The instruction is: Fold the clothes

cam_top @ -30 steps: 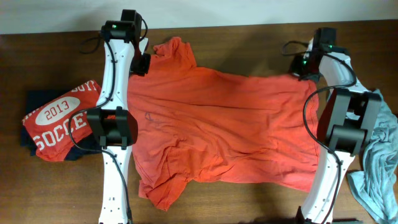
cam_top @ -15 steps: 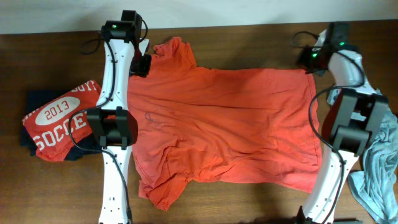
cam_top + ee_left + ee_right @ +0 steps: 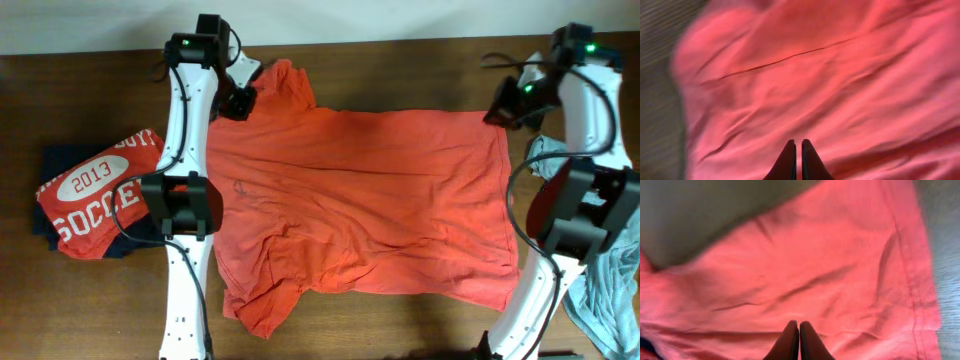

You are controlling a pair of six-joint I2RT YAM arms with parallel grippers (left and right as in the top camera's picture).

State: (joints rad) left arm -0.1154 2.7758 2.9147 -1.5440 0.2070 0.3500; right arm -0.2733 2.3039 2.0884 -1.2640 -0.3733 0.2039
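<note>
An orange T-shirt (image 3: 360,200) lies spread flat on the wooden table (image 3: 400,75), neck to the left and hem to the right. My left gripper (image 3: 240,100) is over its far-left shoulder by the upper sleeve. In the left wrist view its jaws (image 3: 798,144) are closed with the shirt (image 3: 840,75) below them. My right gripper (image 3: 505,105) is at the shirt's far-right hem corner. In the right wrist view its jaws (image 3: 799,325) are closed over the fabric (image 3: 815,270). No fabric shows pinched in either.
A folded red shirt printed "2013 SOCCER" (image 3: 90,195) lies on a dark garment at the left edge. A grey-blue cloth (image 3: 610,290) hangs at the right, behind my right arm. Bare wood runs along the far side.
My right arm has lifted, and the shirt's far-right corner now lies flatter and straighter. My left gripper has shifted slightly right over the shoulder.
</note>
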